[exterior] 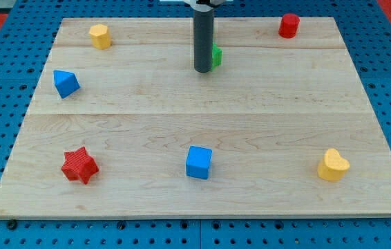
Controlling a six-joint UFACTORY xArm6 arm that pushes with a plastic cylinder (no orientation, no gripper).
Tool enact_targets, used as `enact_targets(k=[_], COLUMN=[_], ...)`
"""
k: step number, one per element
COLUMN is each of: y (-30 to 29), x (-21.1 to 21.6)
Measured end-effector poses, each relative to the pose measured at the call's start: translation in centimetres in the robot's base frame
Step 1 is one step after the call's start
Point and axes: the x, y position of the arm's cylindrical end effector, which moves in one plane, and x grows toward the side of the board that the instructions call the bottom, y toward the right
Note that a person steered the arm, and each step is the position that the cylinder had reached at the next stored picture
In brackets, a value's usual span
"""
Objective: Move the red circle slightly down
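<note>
The red circle [289, 25], a short red cylinder, stands near the view's top right of the wooden board [202, 117]. My tip [203, 70] is at the lower end of the dark rod, in the upper middle of the board. It lies well to the left of the red circle and a little below it. A green block [217, 55] sits right behind the rod on its right side, mostly hidden, shape unclear.
A yellow block [99, 35] is at the top left, a blue triangle-like block [65, 83] at the left, a red star [79, 165] at the bottom left, a blue cube [198, 162] at the bottom middle, a yellow heart [333, 165] at the bottom right.
</note>
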Motion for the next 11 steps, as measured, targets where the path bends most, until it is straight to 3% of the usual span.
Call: enact_targets(k=[1,2,3,4,5,6,7,9,10,11], y=[2.8,2.4,11.5,20.6,23.5,15.4,9.0,8.4,-1.2,-2.5], x=[-0.9,-4.8,-2.9,-8.7,-14.6,-13.7,-7.7,-4.4,0.2,1.3])
